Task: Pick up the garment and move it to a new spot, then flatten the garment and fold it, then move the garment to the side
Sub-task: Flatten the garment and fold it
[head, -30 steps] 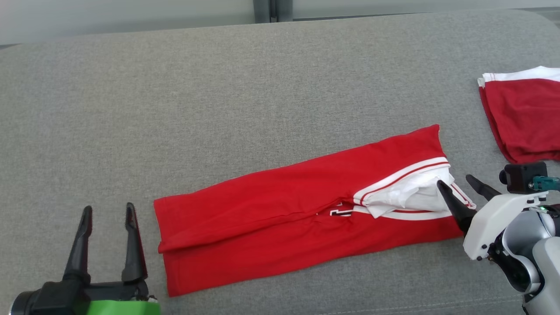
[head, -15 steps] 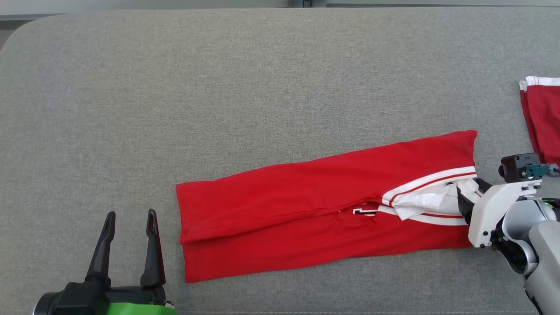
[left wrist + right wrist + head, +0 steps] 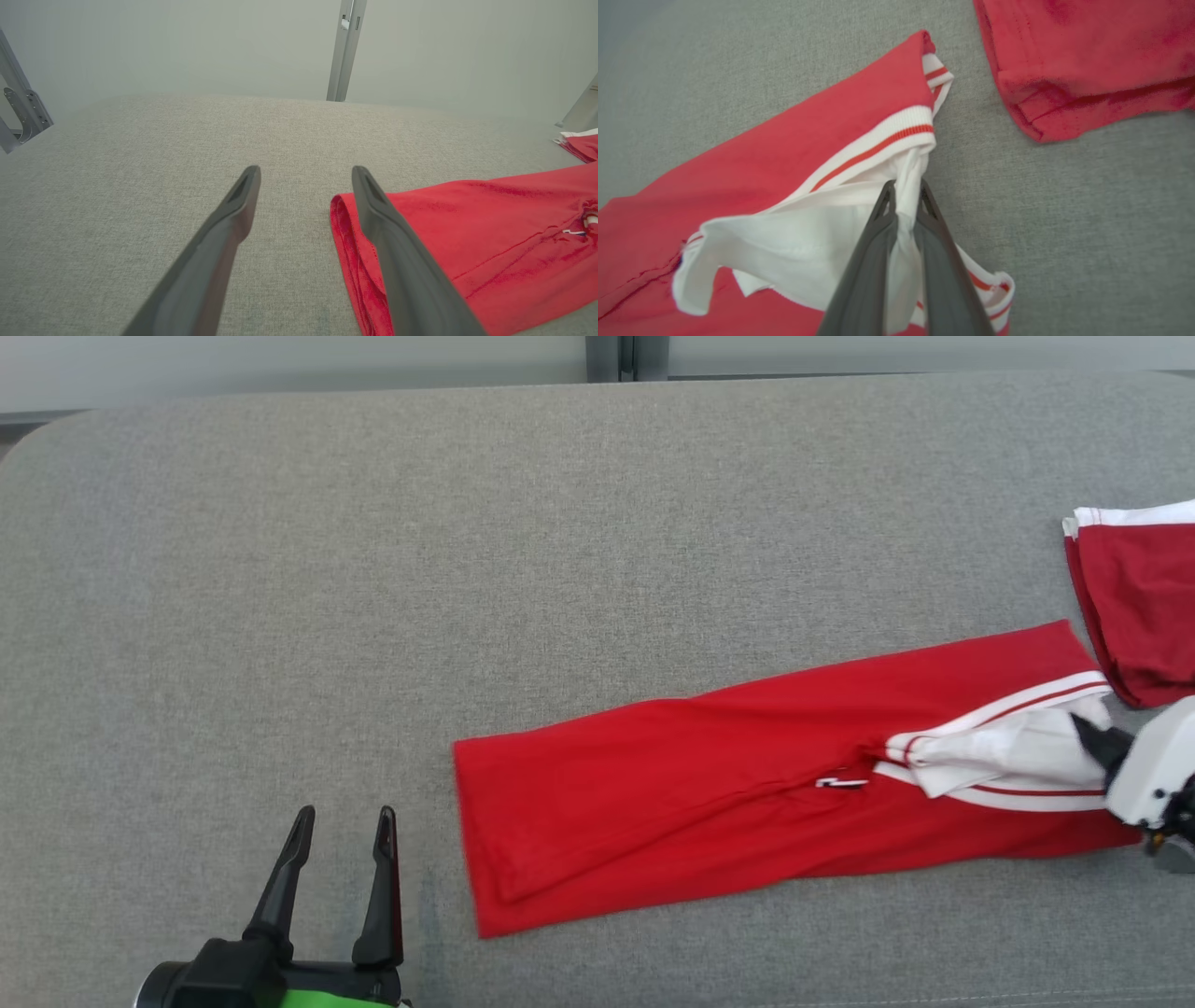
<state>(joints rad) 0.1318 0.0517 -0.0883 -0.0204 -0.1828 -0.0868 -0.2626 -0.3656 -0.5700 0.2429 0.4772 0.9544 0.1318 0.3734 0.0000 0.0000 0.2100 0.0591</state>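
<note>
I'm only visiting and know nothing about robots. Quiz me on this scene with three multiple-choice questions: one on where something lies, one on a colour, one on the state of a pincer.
1. Where does the folded red garment lie relative to the long red garment?
A) past its left end
B) by its right end
C) on top of its middle

2. What colour is the cloth caught in the right pincer?
A) grey
B) red
C) white

3. How is the left pincer?
A) open and empty
B) shut on the long garment
C) holding a towel

Answers:
1 B: it lies at the right edge of the head view, close to the long garment's striped end.
2 C: in the right wrist view the fingers are closed on a white fold.
3 A: its fingers stand apart with nothing between them.
</note>
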